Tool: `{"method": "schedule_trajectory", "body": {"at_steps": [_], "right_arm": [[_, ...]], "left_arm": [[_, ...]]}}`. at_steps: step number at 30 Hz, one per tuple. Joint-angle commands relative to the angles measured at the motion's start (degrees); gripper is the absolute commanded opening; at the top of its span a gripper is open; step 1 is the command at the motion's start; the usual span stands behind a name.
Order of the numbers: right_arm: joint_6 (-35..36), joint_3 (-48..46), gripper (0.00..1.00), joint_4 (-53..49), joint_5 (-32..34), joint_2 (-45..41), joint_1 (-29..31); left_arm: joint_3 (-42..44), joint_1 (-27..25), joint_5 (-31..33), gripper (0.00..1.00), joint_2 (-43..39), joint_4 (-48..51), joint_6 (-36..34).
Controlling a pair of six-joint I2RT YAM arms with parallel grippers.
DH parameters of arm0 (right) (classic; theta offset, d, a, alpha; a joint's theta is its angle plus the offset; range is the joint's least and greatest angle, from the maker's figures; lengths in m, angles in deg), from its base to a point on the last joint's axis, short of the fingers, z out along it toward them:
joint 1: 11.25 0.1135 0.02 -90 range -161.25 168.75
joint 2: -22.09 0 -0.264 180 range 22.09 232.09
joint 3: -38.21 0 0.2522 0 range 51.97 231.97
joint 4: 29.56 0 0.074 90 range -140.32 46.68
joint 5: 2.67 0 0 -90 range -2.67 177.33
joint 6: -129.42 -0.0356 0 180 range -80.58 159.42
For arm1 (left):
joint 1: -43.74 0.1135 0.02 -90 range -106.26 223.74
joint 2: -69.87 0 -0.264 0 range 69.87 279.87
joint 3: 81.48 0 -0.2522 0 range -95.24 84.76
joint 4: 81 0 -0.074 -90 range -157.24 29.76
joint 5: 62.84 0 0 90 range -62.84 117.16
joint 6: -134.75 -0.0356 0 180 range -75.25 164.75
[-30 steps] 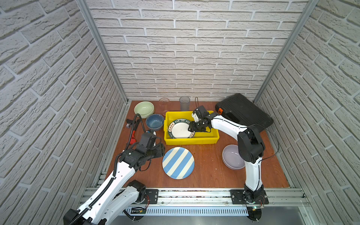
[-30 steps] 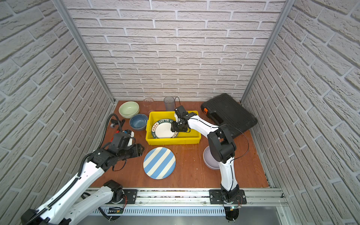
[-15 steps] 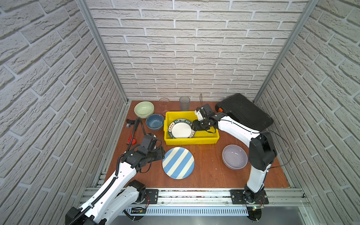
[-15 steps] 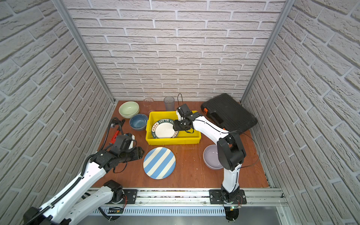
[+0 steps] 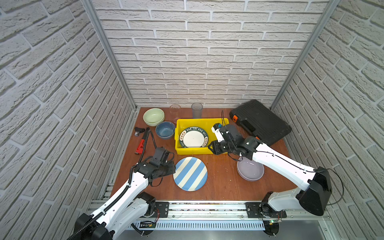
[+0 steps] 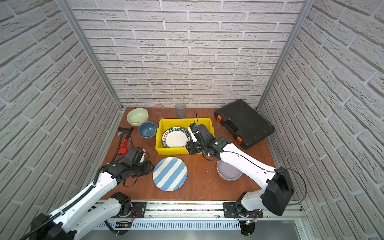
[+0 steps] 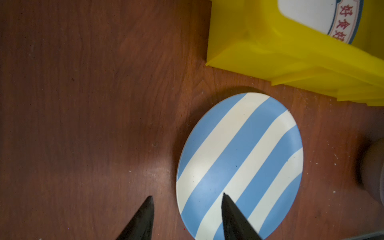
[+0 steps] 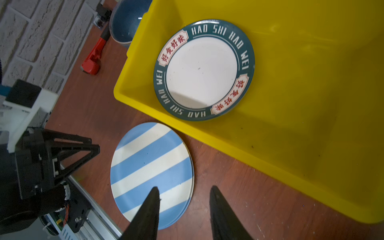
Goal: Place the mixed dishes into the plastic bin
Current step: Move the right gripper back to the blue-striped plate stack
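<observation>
In both top views the yellow plastic bin [image 5: 199,123] [image 6: 182,123] holds the white plate with the dark lettered rim [image 5: 193,137] [image 8: 204,70]. The blue-white striped plate [image 5: 190,173] [image 7: 239,164] lies on the table in front of the bin. My left gripper [image 5: 171,167] [image 7: 187,199] is open, one finger over the plate's left rim and one over the table. My right gripper [image 5: 214,148] [image 8: 184,189] is open and empty at the bin's front right corner. A lavender bowl [image 5: 250,170], a green bowl [image 5: 153,116], a blue bowl [image 5: 165,129] and two clear tumblers [image 5: 175,110] [image 5: 197,110] stand on the table.
A black case with orange latches [image 5: 259,122] lies at the back right. A red wrench [image 5: 141,145] lies by the left wall. The right forearm passes over the lavender bowl's back edge. Brick walls close three sides.
My right gripper has drawn back from over the bin to its front right corner, and that arm has dropped lower. My left gripper has edged closer to the striped plate's rim.
</observation>
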Motion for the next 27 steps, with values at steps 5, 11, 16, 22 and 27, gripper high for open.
{"method": "schedule_trajectory", "body": {"at_steps": [5,11,16,22,27], "right_arm": [[-8.4,-14.0,0.36,7.4,5.7,-9.5,5.9],[-13.3,-20.1,0.32,10.4,10.7,-9.0,11.1],[-16.2,-23.0,0.32,18.1,7.9,-3.6,13.0],[-19.2,-25.3,0.33,25.4,7.1,2.2,14.3],[-20.6,-25.6,0.33,28.7,6.6,5.5,14.3]], "left_arm": [[4.2,-0.4,-0.8,0.47,-1.0,-4.0,2.7],[7.4,-0.5,-2.1,0.43,-0.3,-7.6,3.9],[8.5,-0.5,-2.9,0.37,1.1,-9.9,4.3],[9.0,-0.7,-2.7,0.33,2.2,-10.5,3.7],[9.7,-0.7,-2.5,0.31,2.5,-10.8,3.5]]}}
